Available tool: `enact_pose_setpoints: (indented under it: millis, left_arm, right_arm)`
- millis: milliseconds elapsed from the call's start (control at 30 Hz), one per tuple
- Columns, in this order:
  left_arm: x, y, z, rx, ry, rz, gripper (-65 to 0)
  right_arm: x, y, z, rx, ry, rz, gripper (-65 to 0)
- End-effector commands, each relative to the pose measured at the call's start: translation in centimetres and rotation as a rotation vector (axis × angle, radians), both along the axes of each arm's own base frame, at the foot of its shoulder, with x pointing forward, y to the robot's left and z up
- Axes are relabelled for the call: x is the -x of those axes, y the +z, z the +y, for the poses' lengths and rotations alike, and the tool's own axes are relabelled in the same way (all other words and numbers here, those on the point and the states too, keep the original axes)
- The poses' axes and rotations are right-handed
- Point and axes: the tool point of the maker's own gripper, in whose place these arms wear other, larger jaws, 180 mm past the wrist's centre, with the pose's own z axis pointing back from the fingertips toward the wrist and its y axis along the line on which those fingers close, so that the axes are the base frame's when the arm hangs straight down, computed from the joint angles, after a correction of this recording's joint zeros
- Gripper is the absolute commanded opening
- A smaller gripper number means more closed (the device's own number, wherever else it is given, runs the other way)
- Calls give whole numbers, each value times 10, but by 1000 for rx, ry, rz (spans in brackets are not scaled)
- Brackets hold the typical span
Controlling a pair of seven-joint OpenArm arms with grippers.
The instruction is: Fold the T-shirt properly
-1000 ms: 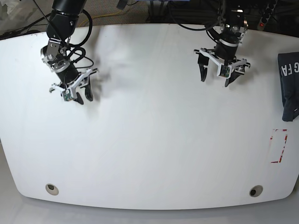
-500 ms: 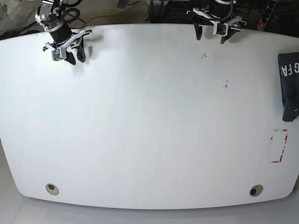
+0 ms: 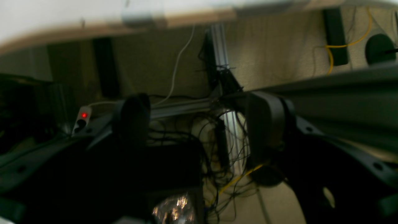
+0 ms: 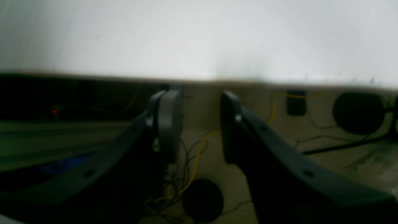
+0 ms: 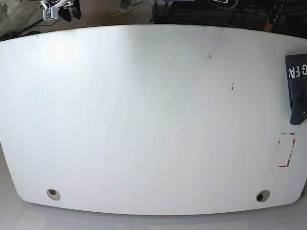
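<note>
The T-shirt (image 5: 297,88) is dark navy-grey with white block letters, bunched at the table's (image 5: 144,120) three o'clock edge and partly out of view. The right gripper (image 5: 61,10) sits at the base view's eleven o'clock corner, beyond the table's far edge and well apart from the shirt; its jaws stand apart, holding nothing. The left gripper (image 3: 199,124) shows only in its wrist view, jaws spread wide and empty, over cables.

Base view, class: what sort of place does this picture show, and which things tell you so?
Probably a robotics lab or test workspace. A large white table fills the view, a right gripper sits at its far edge, cables and a power strip lie behind it, and a dark T-shirt waits at the edge.
</note>
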Motion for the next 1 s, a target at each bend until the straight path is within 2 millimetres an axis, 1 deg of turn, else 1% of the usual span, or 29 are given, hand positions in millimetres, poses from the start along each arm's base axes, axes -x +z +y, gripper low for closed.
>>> enact_pose_setpoints:
  millis: [0, 67, 133, 167, 233, 267, 300, 333, 400, 467, 500, 567, 633, 733, 833, 900, 967]
  left_arm:
    - [28, -10, 8, -17, 10, 73, -206]
    - [42, -20, 16, -34, 23, 114, -206]
    - [60, -33, 24, -51, 34, 170, -206]
    - [64, -39, 28, -58, 37, 185, -206]
    - [75, -51, 31, -61, 42, 223, -206]
    - [86, -60, 31, -60, 46, 255, -206]
    - [92, -65, 33, -61, 45, 274, -206]
    - [95, -71, 37, -67, 38, 288, -206]
    - [95, -87, 46, -82, 19, 307, -206]
    - [97, -101, 49, -83, 25, 330, -206]
    - [100, -111, 50, -83, 31, 350, -206]
    - [103, -125, 51, -82, 40, 379, -208]
    - [93, -141, 54, -83, 49, 384, -207]
    - [85, -160, 55, -80, 56, 404, -207]
    - [72, -177, 55, -76, 66, 416, -210]
    - [68, -188, 54, -72, 73, 436, -210]
    - [60, -198, 54, -69, 80, 447, -210]
  right_arm:
    - [35, -2, 6, -31, -39, 59, -455]
    - [49, -8, 8, -44, -63, 93, -455]
    - [66, -18, 9, -61, -93, 138, -455]
    - [76, -25, 10, -68, -107, 169, -455]
    - [98, -43, 21, -86, -90, 249, -455]
    - [114, -54, 31, -101, -67, 306, -455]
    - [120, -60, 36, -109, -58, 328, -455]
    - [121, -67, 41, -121, -54, 334, -455]
    - [128, -82, 50, -140, -51, 351, -455]
    - [138, -95, 55, -155, -58, 378, -455]
    - [139, -106, 59, -167, -63, 391, -455]
    - [140, -121, 62, -179, -70, 416, -455]
    - [142, -137, 67, -196, -75, 450, -455]
    - [133, -157, 73, -204, -57, 479, -455]
    - [127, -170, 79, -214, -46, 498, -455]
    - [112, -179, 83, -223, -35, 494, -455]
    - [106, -185, 87, -230, -27, 504, -455]
